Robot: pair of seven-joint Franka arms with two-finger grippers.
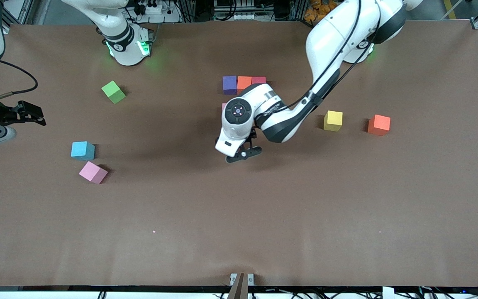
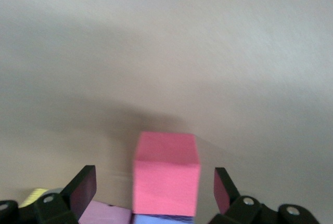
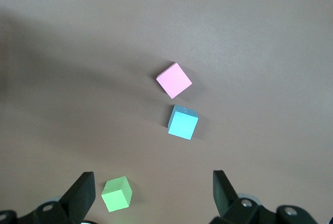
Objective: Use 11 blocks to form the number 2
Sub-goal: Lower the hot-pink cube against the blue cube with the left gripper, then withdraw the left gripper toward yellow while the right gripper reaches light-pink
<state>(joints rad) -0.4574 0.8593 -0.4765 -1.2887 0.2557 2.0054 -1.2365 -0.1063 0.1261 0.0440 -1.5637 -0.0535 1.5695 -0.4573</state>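
- Seven matte foam cubes of the set show whole in the front view, all square-edged and soft-looking, on the brown matte table (image 1: 264, 216).
- Three stand in a touching row near the middle of the table: one purple foam cube (image 1: 229, 84), one orange foam cube (image 1: 244, 82) and one dark pink foam cube (image 1: 259, 79), partly covered by the left arm.
- Just nearer the front camera than the purple cube, a pale pink sliver (image 1: 224, 106) peeks from under the left wrist; what it belongs to cannot be told.
- Toward the left arm's end lie one yellow foam cube (image 1: 332, 121) and one red-orange foam cube (image 1: 379, 125), well apart from the row.
- Toward the right arm's end lie one light blue foam cube (image 1: 83, 150) and one pale pink foam cube (image 1: 93, 172), near each other, not touching.
- One lime-green foam cube (image 1: 113, 91) sits apart, farther from the camera than those two.
- The left gripper (image 1: 245, 153) hangs over the started figure, jaws spread and empty; its wrist view shows a pink foam cube (image 2: 166, 180) between the fingers (image 2: 82, 190), touching neither, with purple, lilac and yellow edges beside it.
- The right gripper (image 1: 35, 113) waits at the table's edge, jaws wide, holding nothing.
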